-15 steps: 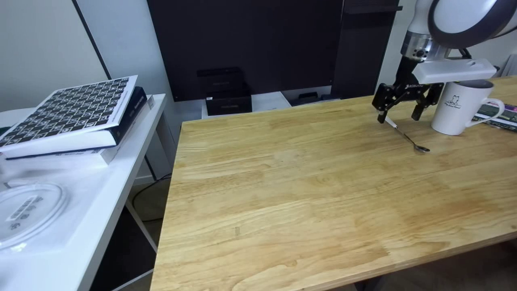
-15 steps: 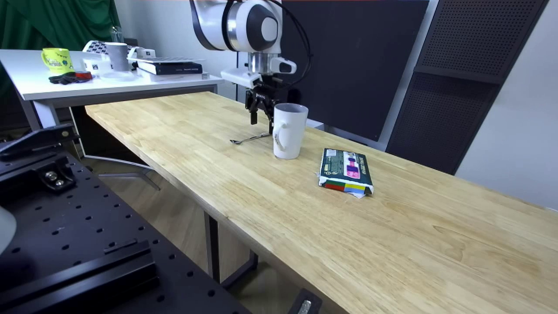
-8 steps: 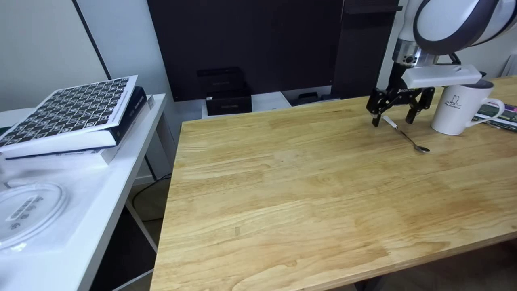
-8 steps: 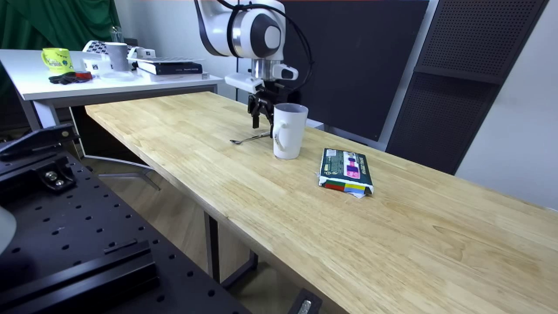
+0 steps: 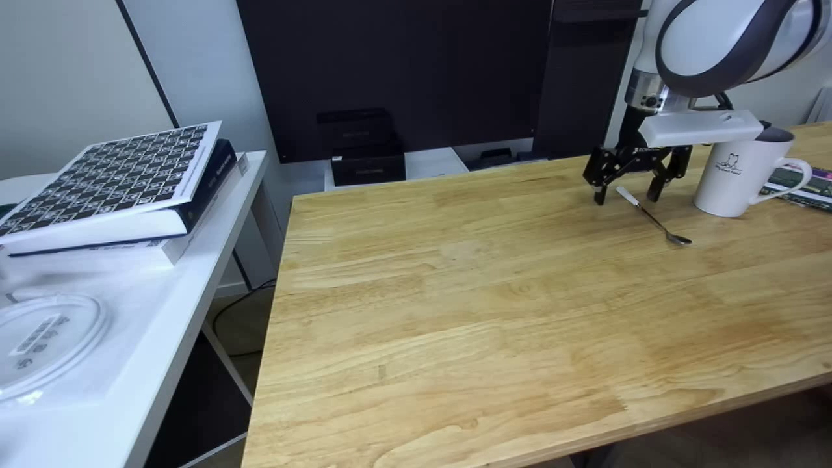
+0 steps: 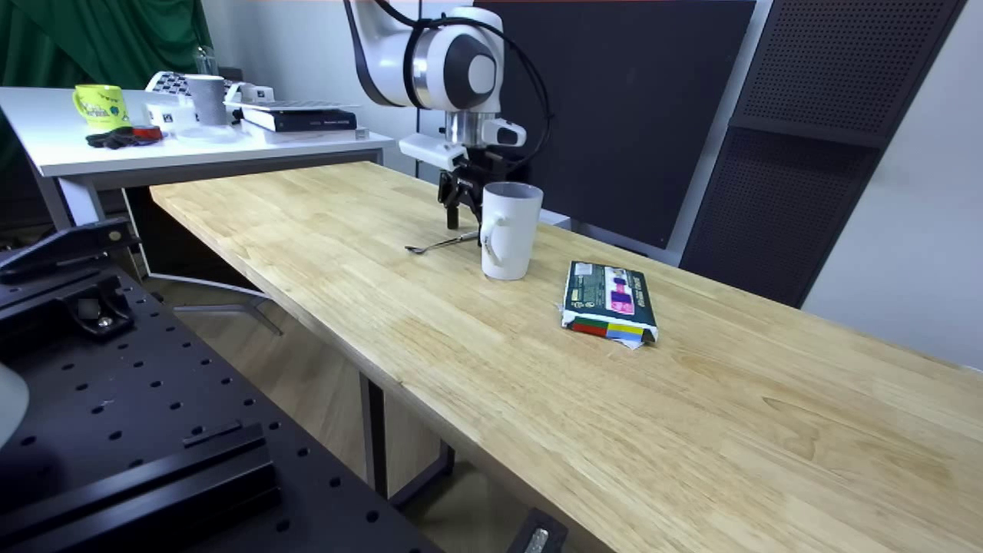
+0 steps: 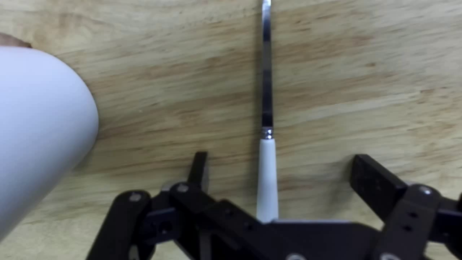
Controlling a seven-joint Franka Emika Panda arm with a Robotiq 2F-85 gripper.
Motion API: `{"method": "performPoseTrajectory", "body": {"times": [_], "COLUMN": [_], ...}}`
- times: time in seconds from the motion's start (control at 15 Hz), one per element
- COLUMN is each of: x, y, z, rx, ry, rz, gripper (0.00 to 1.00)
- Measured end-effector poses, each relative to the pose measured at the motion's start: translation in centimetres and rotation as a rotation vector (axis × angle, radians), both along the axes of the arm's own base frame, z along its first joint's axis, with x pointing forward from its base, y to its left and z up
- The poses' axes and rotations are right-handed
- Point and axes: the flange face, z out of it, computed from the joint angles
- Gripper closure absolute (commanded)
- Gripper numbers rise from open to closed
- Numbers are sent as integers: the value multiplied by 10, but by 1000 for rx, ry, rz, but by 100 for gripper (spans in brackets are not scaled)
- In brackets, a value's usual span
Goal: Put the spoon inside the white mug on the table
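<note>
The spoon lies flat on the light-wood table, with a white grip end and a silver shaft and bowl. It also shows in an exterior view and in the wrist view, where its bowl is out of frame. The white mug stands upright close beside the spoon; it also shows in an exterior view and at the wrist view's left edge. My gripper is open and empty, its fingers on either side of the spoon's white handle, touching neither. One finger is partly hidden behind the mug in an exterior view.
A dark green packet lies on the table near the mug, on the side away from the spoon. A white side table bears books, mugs and small items. A dark panel stands behind the table's back edge.
My gripper has come down toward the table and shifted toward the spoon's handle end, away from the mug. It stays open. The spoon and mug have not moved.
</note>
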Motion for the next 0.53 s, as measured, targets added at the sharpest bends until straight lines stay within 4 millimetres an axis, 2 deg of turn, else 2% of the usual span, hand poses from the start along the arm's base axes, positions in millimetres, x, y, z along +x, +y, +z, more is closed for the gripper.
{"method": "performPoseTrajectory", "body": {"times": [0.07, 0.13, 0.2, 0.53], "x": [1, 2, 3, 11], "y": [0, 0, 0, -2], "z": [0, 0, 0, 7], "rx": [0, 0, -1, -5], "ry": [-1, -3, -3, -21], "rz": [0, 0, 0, -1], "gripper": [0, 25, 26, 60]}}
